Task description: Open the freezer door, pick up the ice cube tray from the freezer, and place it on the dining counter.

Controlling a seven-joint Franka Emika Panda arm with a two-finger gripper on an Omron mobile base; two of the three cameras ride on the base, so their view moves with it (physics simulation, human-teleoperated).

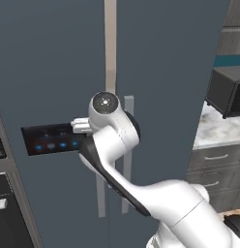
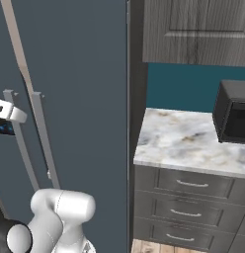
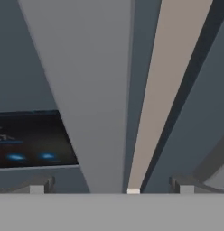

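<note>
Marble countertop bears black microwave.

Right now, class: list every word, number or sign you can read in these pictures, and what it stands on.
No text can be read.
Dispenser panel on the freezer door: blue-lit marks, too blurred to read.
Microwave: no label visible.

Base views flank the arm — hand view sits close against the freezer door.
</note>
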